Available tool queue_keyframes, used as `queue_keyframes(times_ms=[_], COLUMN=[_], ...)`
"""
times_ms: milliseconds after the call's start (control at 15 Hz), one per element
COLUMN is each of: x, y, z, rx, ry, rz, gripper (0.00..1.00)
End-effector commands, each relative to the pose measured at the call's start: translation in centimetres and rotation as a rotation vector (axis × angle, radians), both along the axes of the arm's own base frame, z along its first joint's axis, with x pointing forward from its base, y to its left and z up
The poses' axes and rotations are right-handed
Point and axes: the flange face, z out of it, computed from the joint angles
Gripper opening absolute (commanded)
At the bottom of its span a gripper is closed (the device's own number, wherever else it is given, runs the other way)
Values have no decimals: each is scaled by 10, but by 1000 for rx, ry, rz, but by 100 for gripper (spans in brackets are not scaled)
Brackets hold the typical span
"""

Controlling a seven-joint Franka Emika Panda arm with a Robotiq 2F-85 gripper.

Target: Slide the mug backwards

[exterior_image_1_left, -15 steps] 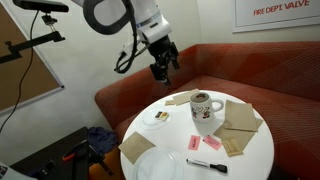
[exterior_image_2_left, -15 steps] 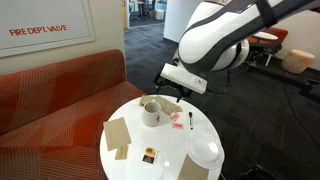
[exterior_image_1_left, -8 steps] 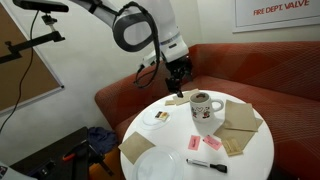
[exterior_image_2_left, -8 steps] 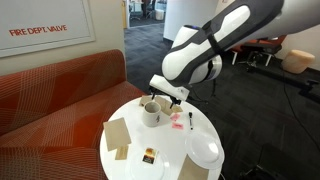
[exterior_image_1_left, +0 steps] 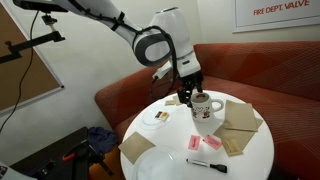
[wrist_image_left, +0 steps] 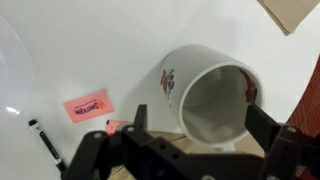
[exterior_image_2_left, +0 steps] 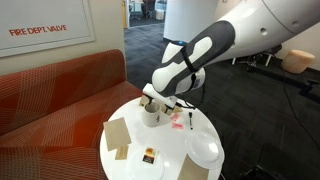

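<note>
The white mug [exterior_image_1_left: 206, 106] with a red print stands upright near the back of the round white table [exterior_image_1_left: 255, 160]. It also shows in an exterior view [exterior_image_2_left: 153, 113] and fills the wrist view [wrist_image_left: 205, 92], rim towards the camera. My gripper [exterior_image_1_left: 190, 96] is open above the mug. In the wrist view the two fingers [wrist_image_left: 198, 118] straddle the mug's rim without closing on it. In an exterior view the gripper [exterior_image_2_left: 150, 100] is just above the mug.
A large white plate [exterior_image_1_left: 158, 165], pink sweetener packets and a black marker [wrist_image_left: 45, 145] lie on the table. Brown napkins [exterior_image_1_left: 240, 118] lie beside the mug. A small saucer [exterior_image_1_left: 158, 117] sits on the table. A red sofa [exterior_image_1_left: 130, 90] stands behind.
The arm has swung in from above the table and come down to the mug, so the open fingers now straddle it. The mug has not moved.
</note>
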Motion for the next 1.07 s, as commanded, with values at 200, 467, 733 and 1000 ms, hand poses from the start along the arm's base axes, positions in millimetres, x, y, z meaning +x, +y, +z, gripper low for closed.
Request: queue_keyframes(times_ms=[200, 467, 733, 1000], x=[15, 15, 9, 7], y=[5, 5, 5, -2], z=[-27, -36, -43, -31], rx=[-2, 0, -2, -31], ry=[46, 63, 51, 30], rz=[-31, -26, -2, -52], gripper=[100, 100, 100, 100])
